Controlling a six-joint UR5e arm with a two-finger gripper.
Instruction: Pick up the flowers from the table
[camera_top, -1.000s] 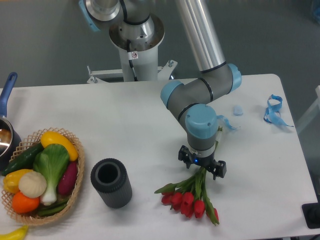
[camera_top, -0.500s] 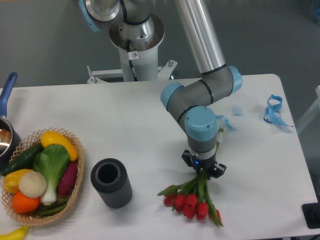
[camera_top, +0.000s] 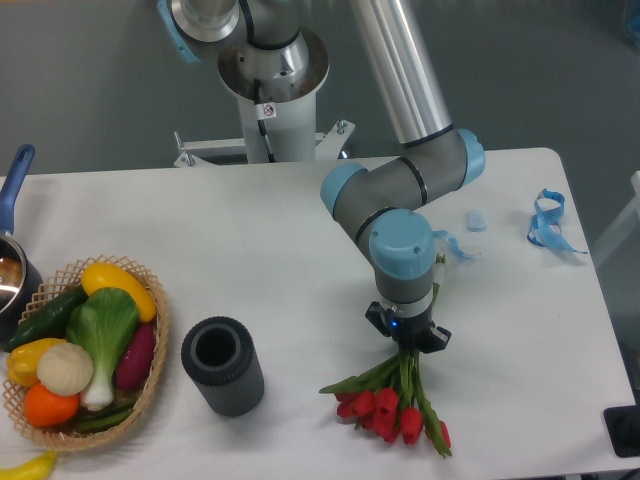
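In the fixed camera's view, the pincer (camera_top: 406, 339) is closed tight on the green stems of the flowers (camera_top: 392, 409), whose red buds hang below it near the front edge of the white worktop (camera_top: 280, 230). The grasp looks made. Whether the buds rest on the surface or have just cleared it I cannot tell; lifting them well clear remains.

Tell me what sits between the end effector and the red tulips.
Nothing visible. The end effector is already closed on the green stems of the bunch of red tulips; the dark cylindrical holder stands apart, off to the side.
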